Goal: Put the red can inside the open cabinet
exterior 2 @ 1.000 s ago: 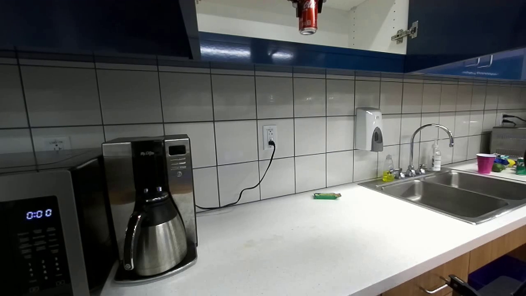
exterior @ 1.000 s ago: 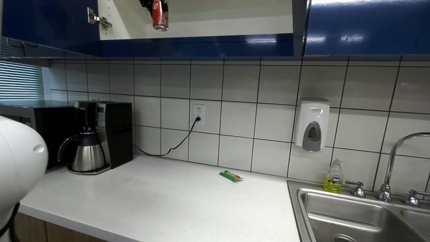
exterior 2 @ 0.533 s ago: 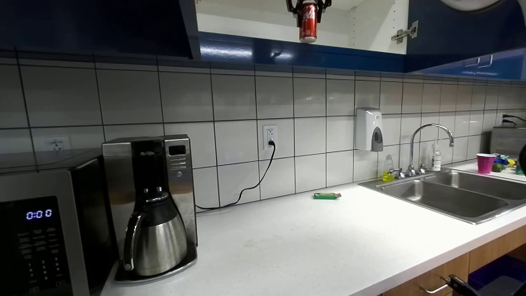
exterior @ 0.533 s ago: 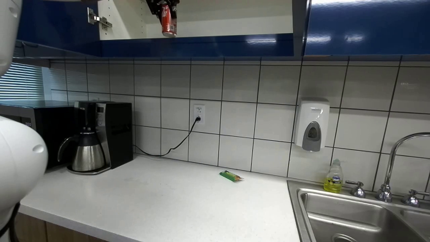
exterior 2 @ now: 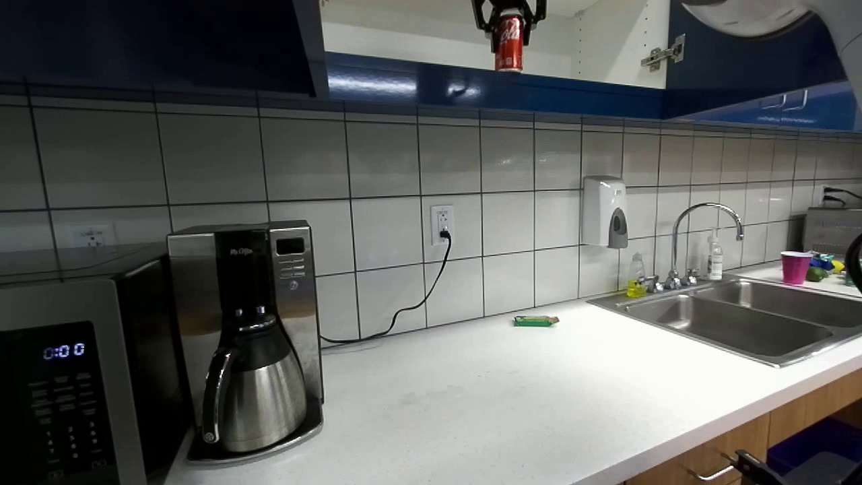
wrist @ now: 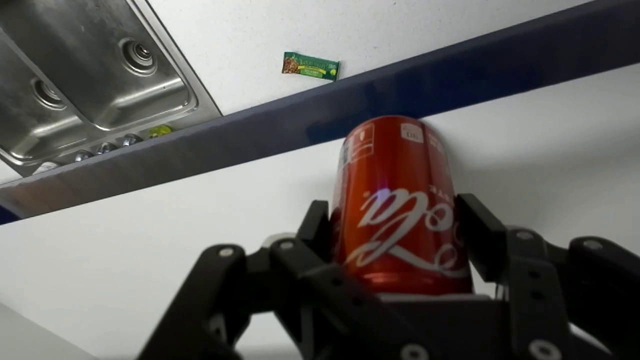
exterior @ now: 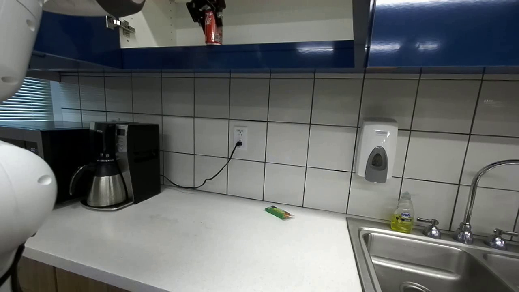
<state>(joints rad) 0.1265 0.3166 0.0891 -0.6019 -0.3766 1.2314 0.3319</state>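
Wrist view: the claw (wrist: 395, 215) is closed on the can (wrist: 397, 170), inside the cabinet (wrist: 150, 240), close to its front edge (wrist: 280, 125). If it releases too early — whether the can rests, I cannot surely tell — the can may tip over this edge and fall. In an exterior view the arm (exterior: 18, 48) is raised, claw pointing down.
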